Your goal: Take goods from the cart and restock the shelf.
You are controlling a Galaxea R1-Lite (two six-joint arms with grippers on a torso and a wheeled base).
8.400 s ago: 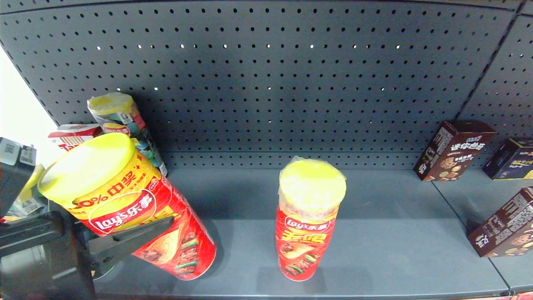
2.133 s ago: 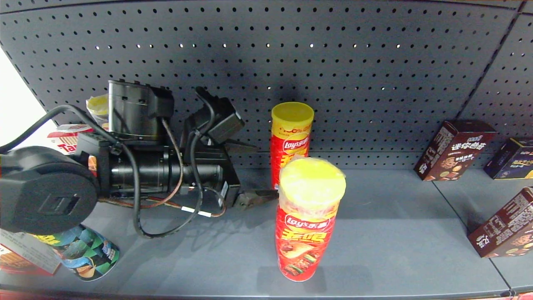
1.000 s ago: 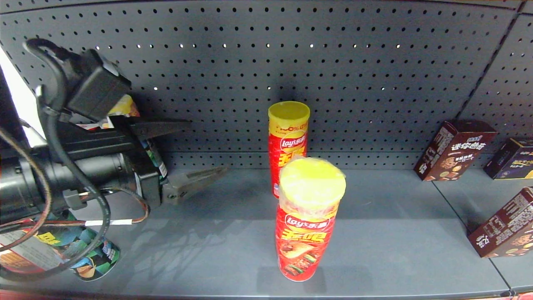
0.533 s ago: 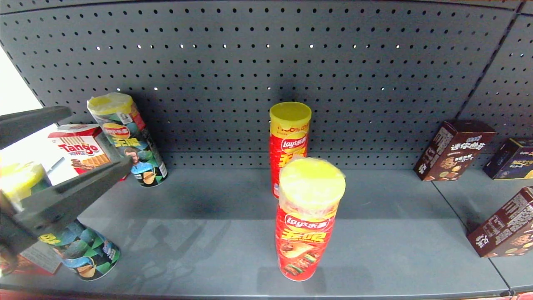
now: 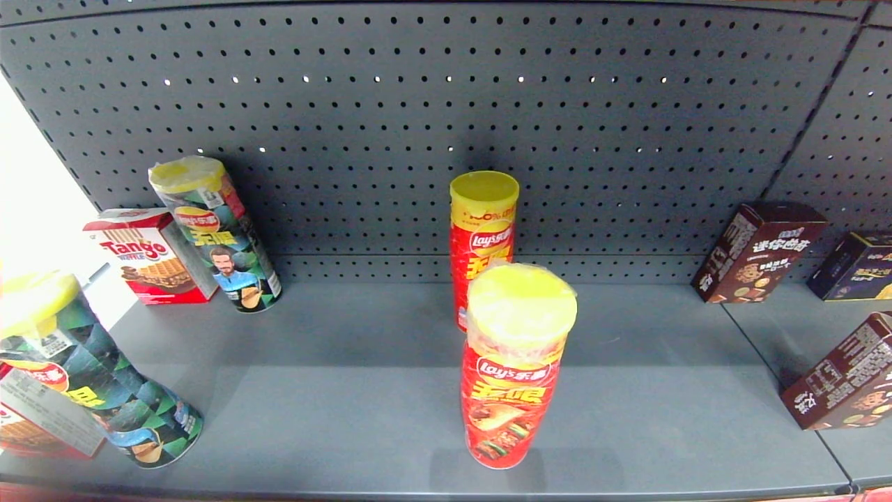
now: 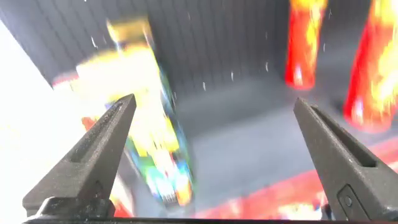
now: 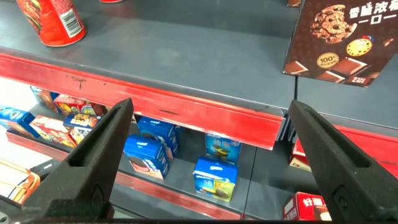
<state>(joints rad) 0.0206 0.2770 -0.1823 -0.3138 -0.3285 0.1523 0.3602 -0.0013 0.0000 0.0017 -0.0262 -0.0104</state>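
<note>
Head view: the rear can [image 5: 483, 237] stands upright at the back edge of the shelf [image 5: 362, 404], against the pegboard [image 5: 418, 104] and directly behind the front can [image 5: 519, 362]. I cannot tell whether the two cans touch.

Change log:
- Some eight seconds ago the left claw held this can tilted over the shelf's front-left corner.
- About two seconds ago the can was already standing at the back edge with the jaws spread well to its left.
- Since then the arm has backed off toward the shelf's left end and out of the head view. Neither can has shifted.

Claw state:
- Left wrist view: the left claw [image 6: 214, 102] is spread wide and holds nothing. It faces the shelf from off its front-left corner.
- Right wrist view: the right claw [image 7: 211, 104] is also spread wide and empty, below the shelf's red front edge.

Assessment: I judge this placement complete, with one item restocked. Both arms are free, so the next cycle should begin with a fresh pick from the cart. The middle of the shelf has open room for it.
</note>
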